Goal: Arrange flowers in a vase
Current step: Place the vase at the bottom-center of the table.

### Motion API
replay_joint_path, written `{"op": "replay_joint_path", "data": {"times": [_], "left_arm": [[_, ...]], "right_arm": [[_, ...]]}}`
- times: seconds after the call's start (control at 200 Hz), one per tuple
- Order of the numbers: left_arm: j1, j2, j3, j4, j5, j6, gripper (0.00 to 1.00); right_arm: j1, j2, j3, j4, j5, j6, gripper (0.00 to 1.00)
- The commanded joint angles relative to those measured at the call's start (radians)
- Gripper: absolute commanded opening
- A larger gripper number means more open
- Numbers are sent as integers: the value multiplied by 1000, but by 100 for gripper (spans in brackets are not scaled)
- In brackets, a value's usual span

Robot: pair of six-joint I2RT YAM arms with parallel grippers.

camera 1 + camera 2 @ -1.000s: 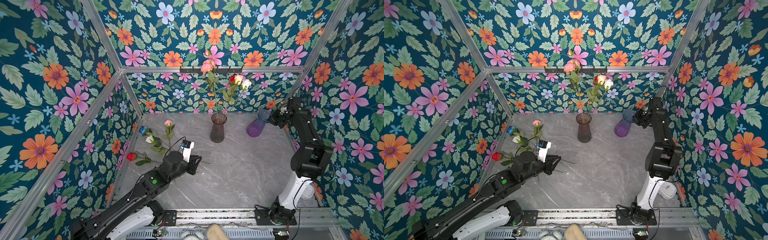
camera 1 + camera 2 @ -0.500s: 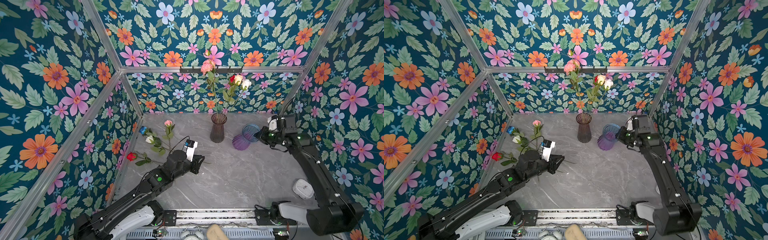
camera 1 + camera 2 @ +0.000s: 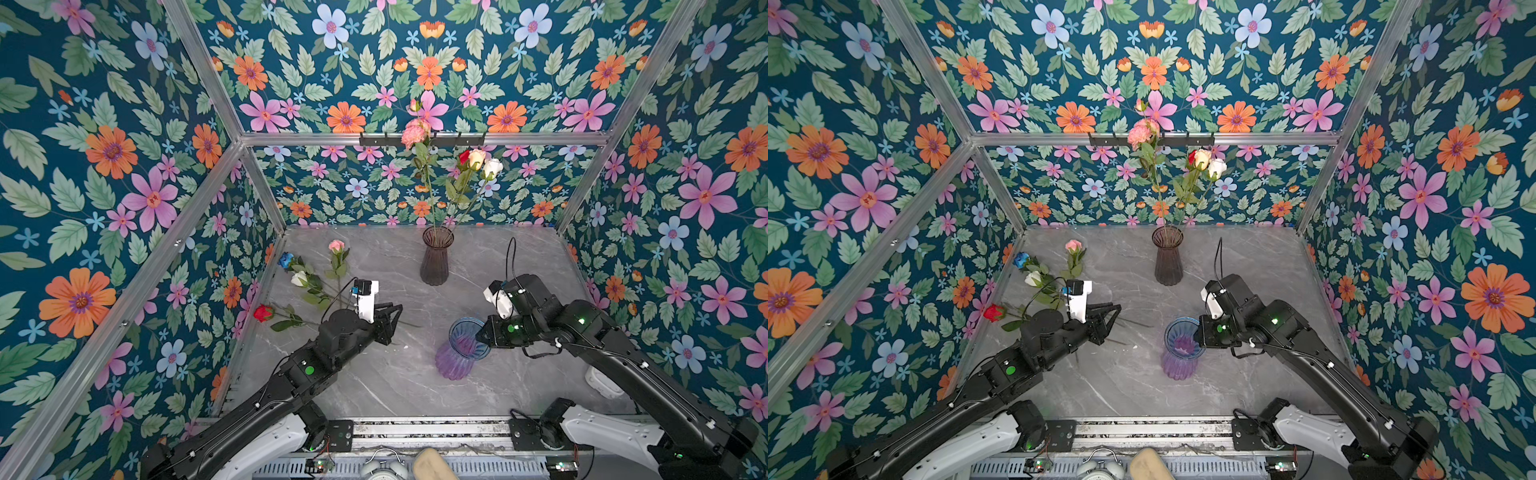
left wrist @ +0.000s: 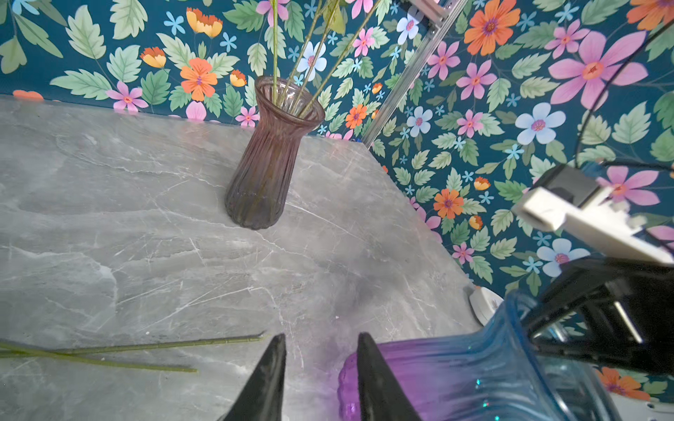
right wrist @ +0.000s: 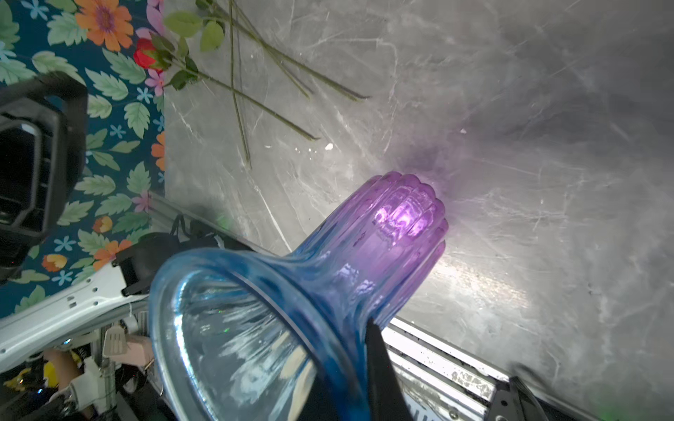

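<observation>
A ribbed brown vase [image 3: 435, 259] [image 3: 1168, 259] [image 4: 266, 164] stands at the back and holds a frilly pink bloom [image 3: 415, 133] and red, peach and white roses [image 3: 478, 160]. More flowers lie at the left: a pink rose [image 3: 336, 246], a blue one [image 3: 285, 259], a white one [image 3: 299, 278] and a red one [image 3: 263, 312] [image 5: 146, 54]. My left gripper [image 3: 392, 316] [image 4: 322, 339] is open and empty beside their stem ends [image 4: 146, 344]. My right gripper [image 3: 482, 336] [image 5: 339, 371] is shut on the rim of a tilted blue and purple vase [image 3: 461, 353] [image 3: 1179, 353] [image 5: 383, 237].
Flowered walls close in the grey marble table [image 3: 395, 395] on three sides. A metal rail [image 3: 415, 432] runs along the front edge. A small white object [image 3: 598, 380] lies by the right wall, under my right arm. A black hook bar [image 3: 422, 139] hangs on the back wall.
My right arm has carried the blue and purple vase from the back right corner to the front middle. My left gripper has barely moved but its jaws have spread.
</observation>
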Motion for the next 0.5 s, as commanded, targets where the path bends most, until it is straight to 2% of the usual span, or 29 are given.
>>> {"op": "replay_joint_path", "data": {"times": [0.0, 0.215, 0.335, 0.495], "left_arm": [[1, -14, -11, 20, -30, -24, 37], [1, -14, -36, 44, -26, -42, 37], [1, -8, -33, 47, -21, -34, 37], [1, -29, -38, 25, -23, -25, 38]], "right_arm": [[11, 14, 14, 72, -77, 14, 0], [33, 52, 21, 119, -87, 40, 0], [79, 116, 71, 107, -47, 29, 0], [84, 182, 102, 122, -48, 28, 0]]}}
